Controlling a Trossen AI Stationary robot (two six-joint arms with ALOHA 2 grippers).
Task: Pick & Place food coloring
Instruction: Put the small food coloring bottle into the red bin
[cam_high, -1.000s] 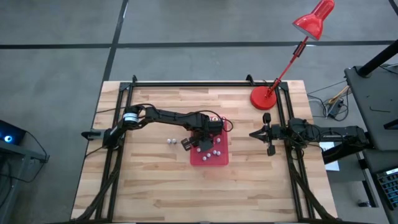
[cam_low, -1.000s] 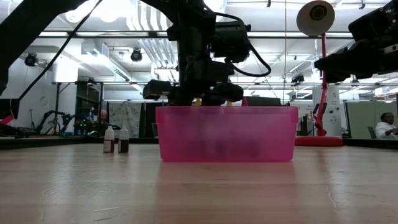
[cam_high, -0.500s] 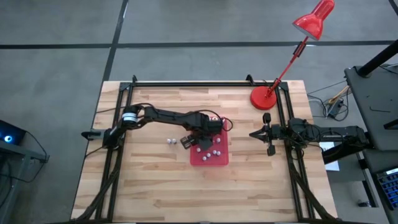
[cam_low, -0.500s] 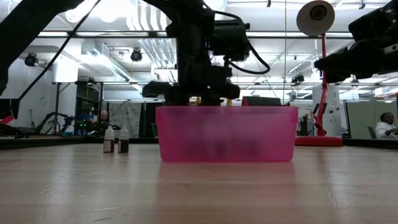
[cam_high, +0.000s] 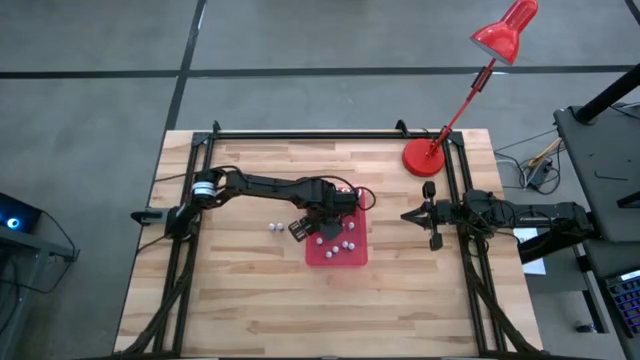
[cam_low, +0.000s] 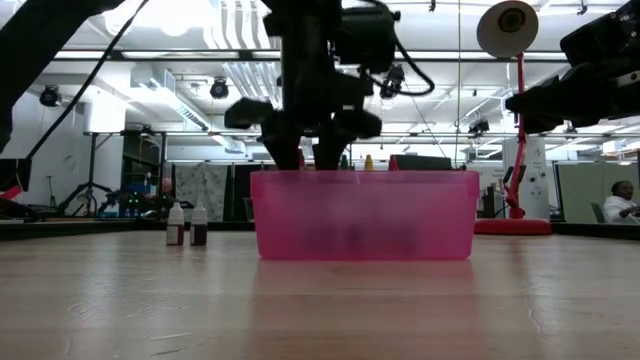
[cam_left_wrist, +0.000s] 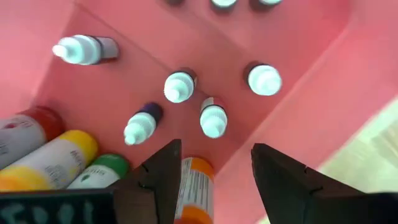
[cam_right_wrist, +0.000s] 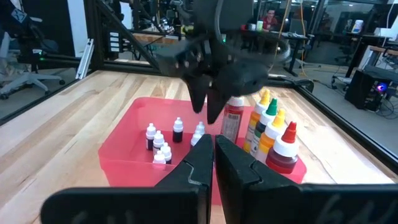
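Note:
A deep red bin (cam_high: 357, 256) lies mid-table. Inside it several tiny white-capped food coloring bottles (cam_left_wrist: 179, 86) stand upright on its floor. Bigger red, yellow, green and orange bottles (cam_right_wrist: 267, 130) stand grouped at its far side. Two more tiny bottles (cam_high: 272, 228) stand on the wood left of the bin, also seen in the low view (cam_low: 187, 225). My left gripper (cam_left_wrist: 216, 149) hangs open over the bin's left part, pointing down, its fingers (cam_low: 300, 155) just above the rim and holding nothing. My right gripper (cam_right_wrist: 214, 155) waits shut at the table's right edge.
A red desk lamp stands with its round base (cam_high: 421, 157) on the far right corner of the table. Black frame rails (cam_high: 190, 250) run along the table's left, right and far edges. Bare wood lies in front of the bin.
My left gripper has risen a little over the bin; in the low view its body now stands higher above the rim and its fingers show above it. The bottles on the table have kept their places.

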